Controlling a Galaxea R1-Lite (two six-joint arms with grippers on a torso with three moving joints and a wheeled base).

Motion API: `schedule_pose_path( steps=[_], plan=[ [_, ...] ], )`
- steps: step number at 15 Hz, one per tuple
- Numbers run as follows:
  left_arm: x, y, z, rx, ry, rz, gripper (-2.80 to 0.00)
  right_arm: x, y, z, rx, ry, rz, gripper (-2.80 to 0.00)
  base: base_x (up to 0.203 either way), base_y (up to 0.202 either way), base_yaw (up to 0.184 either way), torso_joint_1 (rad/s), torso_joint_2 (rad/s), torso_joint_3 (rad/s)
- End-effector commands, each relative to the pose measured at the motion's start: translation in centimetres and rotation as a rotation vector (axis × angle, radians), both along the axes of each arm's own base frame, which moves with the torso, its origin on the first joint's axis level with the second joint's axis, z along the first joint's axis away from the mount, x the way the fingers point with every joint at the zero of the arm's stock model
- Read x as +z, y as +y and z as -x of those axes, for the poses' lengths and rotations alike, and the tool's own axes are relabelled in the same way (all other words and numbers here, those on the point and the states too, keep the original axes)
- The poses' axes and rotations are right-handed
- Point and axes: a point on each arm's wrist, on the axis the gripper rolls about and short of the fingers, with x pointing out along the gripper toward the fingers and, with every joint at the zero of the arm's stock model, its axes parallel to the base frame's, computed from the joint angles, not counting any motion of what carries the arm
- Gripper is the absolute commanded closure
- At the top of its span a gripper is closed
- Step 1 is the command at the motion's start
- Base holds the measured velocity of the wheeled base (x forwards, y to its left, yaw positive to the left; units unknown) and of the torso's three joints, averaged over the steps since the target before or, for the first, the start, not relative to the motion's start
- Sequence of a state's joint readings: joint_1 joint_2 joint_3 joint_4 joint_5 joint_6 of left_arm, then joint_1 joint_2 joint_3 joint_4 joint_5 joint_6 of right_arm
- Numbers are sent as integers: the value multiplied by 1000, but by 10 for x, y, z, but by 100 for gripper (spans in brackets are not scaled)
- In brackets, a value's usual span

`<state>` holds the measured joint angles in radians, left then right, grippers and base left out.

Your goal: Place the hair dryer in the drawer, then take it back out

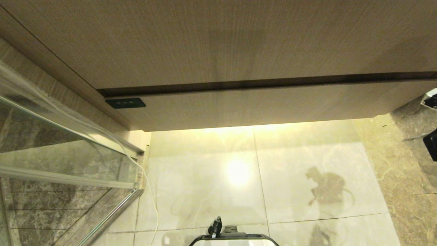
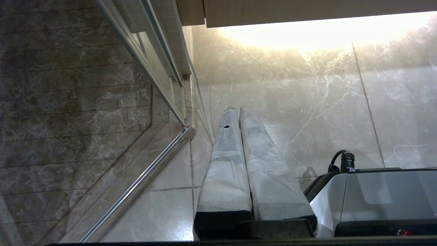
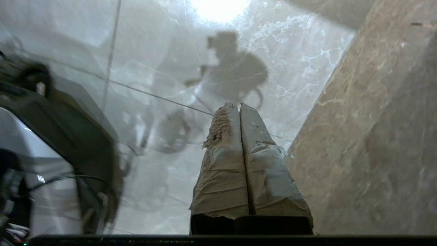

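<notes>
The hair dryer is in none of the views. The wood-grain vanity fills the top of the head view. Its flat handleless fronts are shut, a wide upper panel (image 1: 218, 41) and a shallow lower band (image 1: 259, 106) parted by a dark gap; I cannot tell which one is the drawer. My right gripper (image 3: 239, 104) is shut and empty, its taped fingers (image 3: 222, 164) pressed together above the glossy floor beside a brown marble strip. A dark part of the right arm (image 1: 431, 143) shows at the head view's right edge. My left gripper (image 2: 235, 108) hangs shut and empty by my base.
A glass shower door in a metal frame (image 1: 68, 136) stands at the left, with a white cable (image 1: 152, 198) running down beside it. Pale glossy floor tiles (image 1: 290, 177) lie under the vanity, with darker marble (image 1: 409, 177) at the right. My base (image 1: 235, 239) shows at the bottom.
</notes>
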<state>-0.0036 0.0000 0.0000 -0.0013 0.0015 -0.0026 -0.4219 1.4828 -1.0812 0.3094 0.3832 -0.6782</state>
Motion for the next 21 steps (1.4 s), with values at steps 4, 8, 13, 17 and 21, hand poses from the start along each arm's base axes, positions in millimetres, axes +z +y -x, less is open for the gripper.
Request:
schedule_pose_path(
  steps=[4,8,13,17,21],
  plan=[
    [0,0,0,1,1,0,0,32,45,89,-15,-181,-8,0,0,0,0,0,0,0],
    [0,0,0,1,1,0,0,6,83,175,-27,-321,-67,0,0,0,0,0,0,0],
    [0,0,0,1,1,0,0,-105,95,231,11,-473,-193,0,0,0,0,0,0,0],
    [0,0,0,1,1,0,0,-140,92,246,42,-655,-262,0,0,0,0,0,0,0],
    [0,0,0,1,1,-1,0,-152,88,249,75,-704,-304,0,0,0,0,0,0,0]
  ],
)
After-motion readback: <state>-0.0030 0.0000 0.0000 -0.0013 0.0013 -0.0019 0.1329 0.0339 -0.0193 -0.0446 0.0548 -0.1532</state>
